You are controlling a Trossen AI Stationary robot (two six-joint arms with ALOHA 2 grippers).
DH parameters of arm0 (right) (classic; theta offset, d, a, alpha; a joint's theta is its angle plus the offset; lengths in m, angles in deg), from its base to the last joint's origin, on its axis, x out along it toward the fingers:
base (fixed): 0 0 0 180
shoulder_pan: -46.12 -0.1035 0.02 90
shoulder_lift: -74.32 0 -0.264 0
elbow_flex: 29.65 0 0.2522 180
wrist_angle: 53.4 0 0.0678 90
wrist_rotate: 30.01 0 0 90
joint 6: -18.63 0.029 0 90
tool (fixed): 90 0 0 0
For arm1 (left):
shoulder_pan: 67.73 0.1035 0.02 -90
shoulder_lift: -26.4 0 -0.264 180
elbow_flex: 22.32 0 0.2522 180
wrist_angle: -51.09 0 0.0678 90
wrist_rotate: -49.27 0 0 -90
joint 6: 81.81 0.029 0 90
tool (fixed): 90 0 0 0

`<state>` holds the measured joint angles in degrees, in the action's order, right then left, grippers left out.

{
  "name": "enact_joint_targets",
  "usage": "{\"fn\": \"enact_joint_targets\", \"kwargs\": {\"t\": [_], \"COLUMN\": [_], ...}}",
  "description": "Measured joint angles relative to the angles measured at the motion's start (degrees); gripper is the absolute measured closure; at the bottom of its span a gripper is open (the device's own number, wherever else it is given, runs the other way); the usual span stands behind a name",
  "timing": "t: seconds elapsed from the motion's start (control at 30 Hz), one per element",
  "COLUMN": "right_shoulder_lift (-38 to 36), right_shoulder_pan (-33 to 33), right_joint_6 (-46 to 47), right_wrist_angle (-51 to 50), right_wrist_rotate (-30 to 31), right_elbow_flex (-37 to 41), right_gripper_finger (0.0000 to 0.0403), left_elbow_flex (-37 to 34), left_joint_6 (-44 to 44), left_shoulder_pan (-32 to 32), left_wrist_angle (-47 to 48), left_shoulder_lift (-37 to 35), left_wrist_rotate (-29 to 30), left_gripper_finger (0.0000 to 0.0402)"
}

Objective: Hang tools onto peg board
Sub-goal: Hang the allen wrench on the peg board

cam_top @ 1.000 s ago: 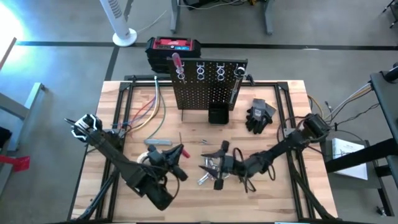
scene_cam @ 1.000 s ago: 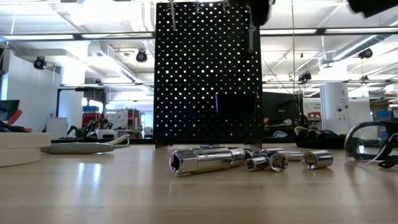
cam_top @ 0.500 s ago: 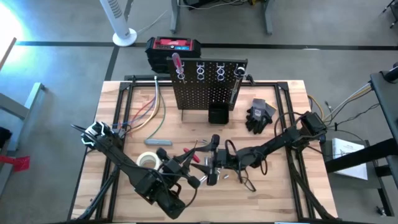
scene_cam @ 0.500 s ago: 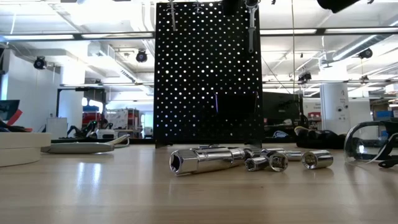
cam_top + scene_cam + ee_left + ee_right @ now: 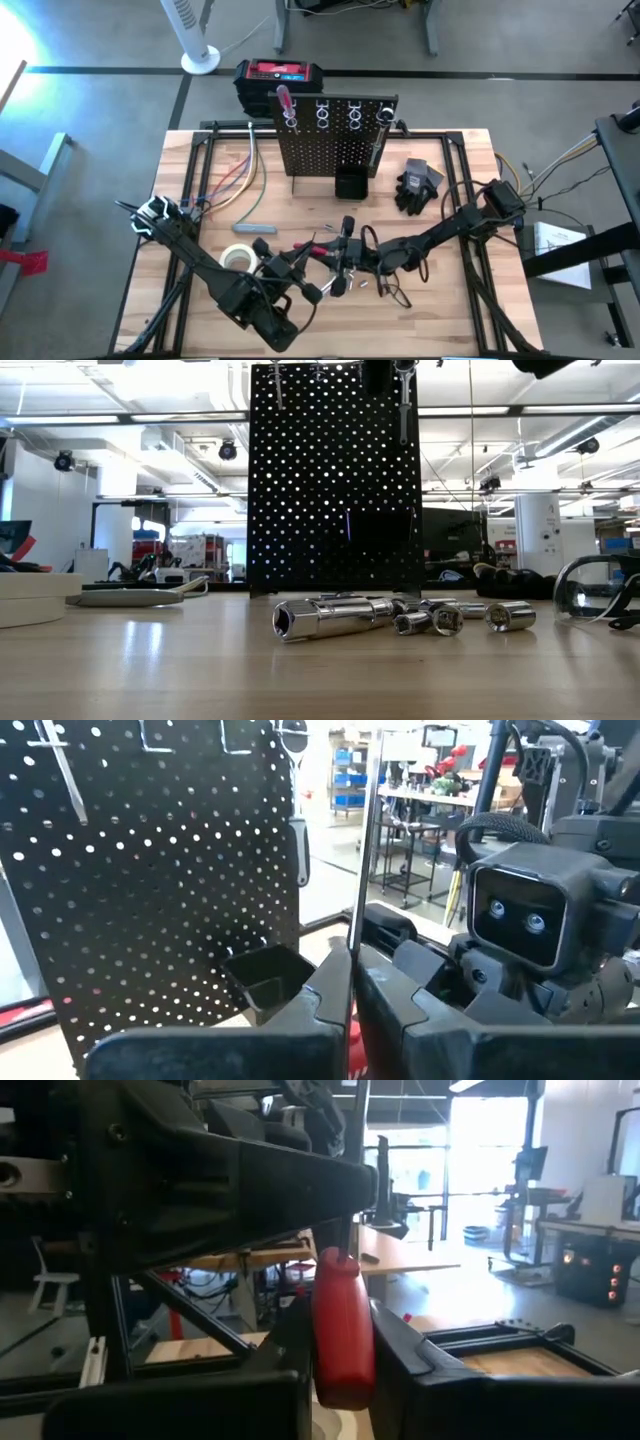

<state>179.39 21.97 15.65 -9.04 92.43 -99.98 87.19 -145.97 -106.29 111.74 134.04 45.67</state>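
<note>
Carefully, we let the left gripper [image 5: 352,985], pinched on the shaft of the screwdriver [image 5: 343,1330], release only once the right gripper [image 5: 343,1342], closed around its red handle, holds firm; the peg board [image 5: 335,140] stands beyond both.

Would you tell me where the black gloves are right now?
In the high view, the black gloves lie on the table's right side, beside the peg board.

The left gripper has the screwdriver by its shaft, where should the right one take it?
By the red handle, fingers on opposite sides, from the end away from the left gripper. The handle is thick and free, the shaft thin and taken; the right gripper grips there.
</note>
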Motion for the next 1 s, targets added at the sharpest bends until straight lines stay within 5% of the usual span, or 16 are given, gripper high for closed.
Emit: {"fn": "enact_joint_targets", "kwargs": {"t": [0.13,0.23,0.37,0.47,0.67,0.83,1.0], "right_shoulder_lift": [-0.75,-2.30,-5.63,-8.70,-10.43,-10.35,-10.31], "right_shoulder_pan": [-0.33,-0.51,-0.24,0.10,1.02,1.05,0.98], "right_joint_6": [0.41,2.49,7.67,11.05,16.45,14.45,13.63], "right_wrist_angle": [-5.59,-13.74,-30.83,-44.65,-69.52,-71.29,-71.70], "right_wrist_rotate": [1.97,1.25,1.86,1.75,-8.03,-18.58,-19.84], "right_elbow_flex": [0.04,0.06,-0.52,-2.61,-10.17,-13.55,-13.92], "right_gripper_finger": [0.0369,0.0369,0.0369,0.0369,0.0369,0.0369,0.0369], "left_elbow_flex": [0.39,3.18,8.04,10.31,13.13,15.64,21.00], "left_joint_6": [5.06,10.13,6.51,5.36,26.67,43.77,49.52], "left_shoulder_pan": [-0.02,-0.04,-0.25,-1.73,-4.99,-5.24,-3.99], "left_wrist_angle": [1.55,6.64,18.29,25.28,25.84,26.61,31.46], "left_shoulder_lift": [-0.21,-0.45,-0.53,-0.01,1.60,5.19,9.36], "left_wrist_rotate": [-4.60,-15.01,-33.05,-37.71,-31.57,-26.22,-25.64], "left_gripper_finger": [0.0401,0.0396,0.0376,0.0363,0.0354,0.0353,0.0353]}}
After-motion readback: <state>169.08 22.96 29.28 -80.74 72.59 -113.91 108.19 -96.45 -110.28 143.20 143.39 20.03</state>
